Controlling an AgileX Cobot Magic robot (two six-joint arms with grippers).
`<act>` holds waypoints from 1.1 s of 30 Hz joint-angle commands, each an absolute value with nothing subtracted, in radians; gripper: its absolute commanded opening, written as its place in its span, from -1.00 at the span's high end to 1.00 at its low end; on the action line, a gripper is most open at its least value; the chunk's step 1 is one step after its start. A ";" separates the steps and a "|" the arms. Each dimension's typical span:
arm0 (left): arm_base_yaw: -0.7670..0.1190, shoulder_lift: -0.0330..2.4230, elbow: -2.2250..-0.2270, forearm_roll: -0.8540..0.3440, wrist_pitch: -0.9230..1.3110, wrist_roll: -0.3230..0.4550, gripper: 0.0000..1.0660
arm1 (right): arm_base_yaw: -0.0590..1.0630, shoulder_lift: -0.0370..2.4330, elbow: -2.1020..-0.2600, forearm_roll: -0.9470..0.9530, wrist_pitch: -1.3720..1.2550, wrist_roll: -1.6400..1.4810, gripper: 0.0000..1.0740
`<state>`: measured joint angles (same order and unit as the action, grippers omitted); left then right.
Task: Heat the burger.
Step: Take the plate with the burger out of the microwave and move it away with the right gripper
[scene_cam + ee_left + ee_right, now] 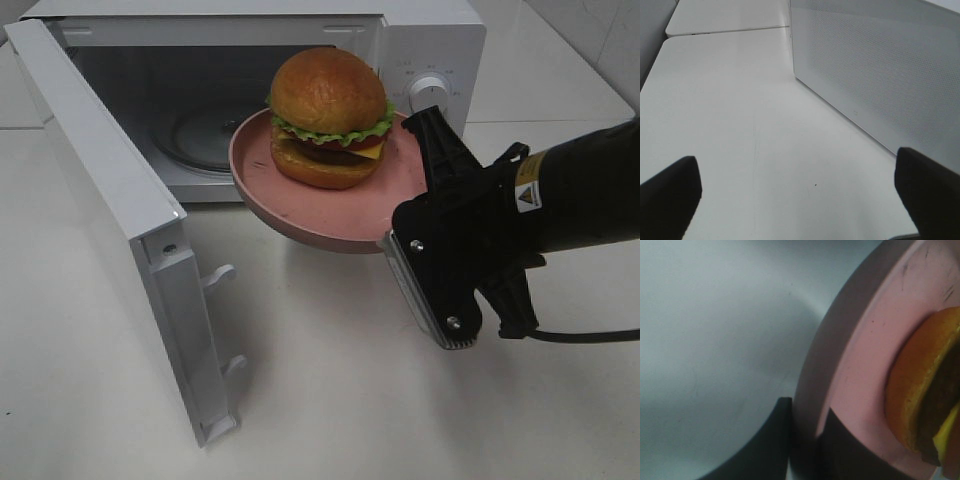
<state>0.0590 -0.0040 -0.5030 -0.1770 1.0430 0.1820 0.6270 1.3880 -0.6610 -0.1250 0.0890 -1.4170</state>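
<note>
Right gripper is pinching the pink plate by its rim at 4 o'clock, carrying the burger level before the open microwave, at its mouth. Left gripper is idling with jaws wide apart, empty, beside the door.

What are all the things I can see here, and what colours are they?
burger: one, golden-brown bun with green lettuce, yellow cheese, dark patty; sitting on the plate
plate: one, pink; held up in front of the open microwave
microwave: one, white; at the back of the table, door swung open
table: one, white; under everything
right claw: one, black; shut on the plate's rim
left claw: one, black; open, over the table beside the microwave
</note>
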 commanded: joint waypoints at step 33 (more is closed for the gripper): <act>0.058 -0.024 -0.501 -0.178 1.043 0.176 -0.88 | 0.620 0.771 -0.408 -0.210 0.445 -1.313 1.00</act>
<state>0.0590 -0.0040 -0.5030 -0.1770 1.0430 0.1820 0.6250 0.8180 -0.4100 -0.1740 0.4690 -1.3330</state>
